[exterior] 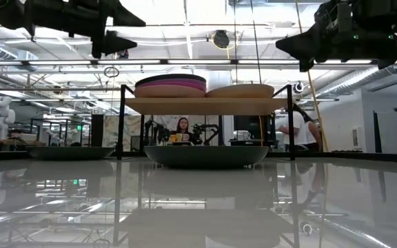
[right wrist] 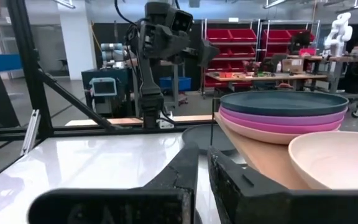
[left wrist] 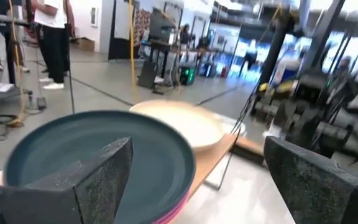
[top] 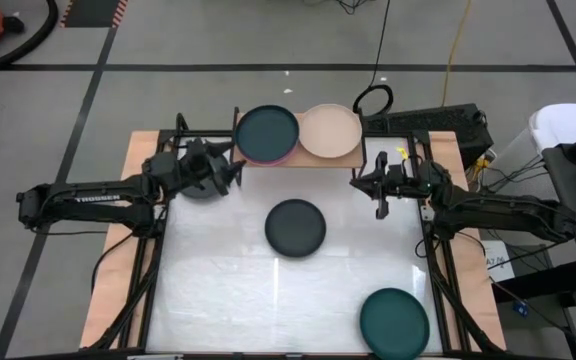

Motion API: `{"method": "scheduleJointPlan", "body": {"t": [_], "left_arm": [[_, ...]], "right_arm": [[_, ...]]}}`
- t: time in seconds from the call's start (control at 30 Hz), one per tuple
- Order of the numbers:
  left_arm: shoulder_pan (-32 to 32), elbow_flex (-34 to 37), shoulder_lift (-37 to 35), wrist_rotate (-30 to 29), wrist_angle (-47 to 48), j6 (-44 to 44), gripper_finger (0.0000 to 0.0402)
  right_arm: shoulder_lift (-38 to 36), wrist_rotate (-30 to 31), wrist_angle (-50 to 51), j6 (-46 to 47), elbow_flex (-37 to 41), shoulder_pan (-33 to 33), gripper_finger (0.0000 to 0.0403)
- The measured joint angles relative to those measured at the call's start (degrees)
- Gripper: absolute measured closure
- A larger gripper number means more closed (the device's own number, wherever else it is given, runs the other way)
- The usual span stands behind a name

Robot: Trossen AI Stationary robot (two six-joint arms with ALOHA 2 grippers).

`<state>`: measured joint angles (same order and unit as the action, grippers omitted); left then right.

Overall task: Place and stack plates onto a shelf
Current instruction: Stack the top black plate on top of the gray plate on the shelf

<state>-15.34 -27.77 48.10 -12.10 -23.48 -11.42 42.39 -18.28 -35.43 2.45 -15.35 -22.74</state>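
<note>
White tabletop [top: 228,290]: teal-topped stack [top: 267,134] and beige plate [top: 329,131] share shelf [top: 298,160]

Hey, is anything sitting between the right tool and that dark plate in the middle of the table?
Nothing visible. In the high view only bare white tabletop lies between the right tool and the dark plate. The teal plate sits off near the table's front edge.

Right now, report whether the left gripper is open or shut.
Open and empty: the left gripper hovers beside the shelf, its fingers spread wide apart.
</note>
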Motion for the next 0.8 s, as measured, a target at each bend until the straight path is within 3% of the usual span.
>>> {"method": "scheduleJointPlan", "body": {"t": [0.53, 0.63, 0.8], "left_arm": [[0.0, -1.11, 0.01, -0.37, 0.67, -2.32, 0.0039], [0.03, -7.33, 0.02, -4.59, 13.17, -0.9, 0.0039], [1.35, -22.11, 4.23, -17.24, 44.14, -0.69, 0.0039]], "right_arm": [[0.04, -0.03, 1.83, 0.21, -0.02, -0.02, 0.0383], [0.04, -0.03, 2.06, 0.21, -0.02, -0.02, 0.0383], [0.06, 0.02, 2.82, -0.01, -0.02, -0.02, 0.0383]]}}
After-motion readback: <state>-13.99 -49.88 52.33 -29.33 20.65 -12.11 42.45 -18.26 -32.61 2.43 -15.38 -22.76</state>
